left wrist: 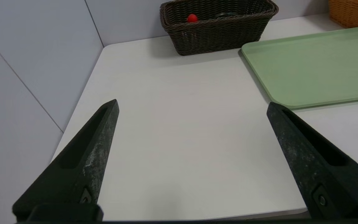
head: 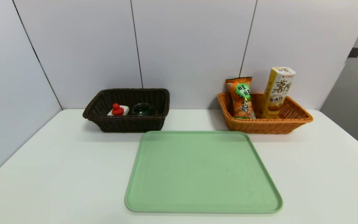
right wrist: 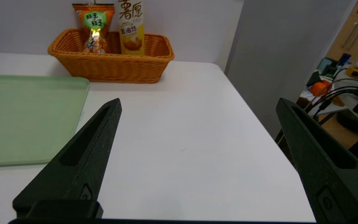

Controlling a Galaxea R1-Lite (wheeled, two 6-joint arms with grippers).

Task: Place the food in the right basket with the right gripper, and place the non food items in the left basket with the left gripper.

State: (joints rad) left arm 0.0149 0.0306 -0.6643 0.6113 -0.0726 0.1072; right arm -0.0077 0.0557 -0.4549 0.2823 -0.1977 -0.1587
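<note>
Leaning inside the orange-brown right basket [head: 266, 126], 2 food packs are standing taller than its rim: an orange snack bag [head: 242, 98] with a green patch, and, to the right of it, a yellow-and-white box [head: 277, 92], tilting. The dark brown left basket [head: 129, 123] is holding a white item with a red knob [head: 117, 109] and, beside it, a clear glass container [head: 141, 109]. Both baskets are sitting along the back of the white table [head: 64, 171], near the wall [head: 191, 56]. In front of them, 1 green tray [head: 202, 171] is lying flat. The left gripper [left wrist: 193, 101] is hovering over the table's left part, its 2 fingers standing wide apart, holding 0 items. The right gripper [right wrist: 199, 99] is hovering over the table's right part, its 2 fingers also standing wide apart around nothing.
</note>
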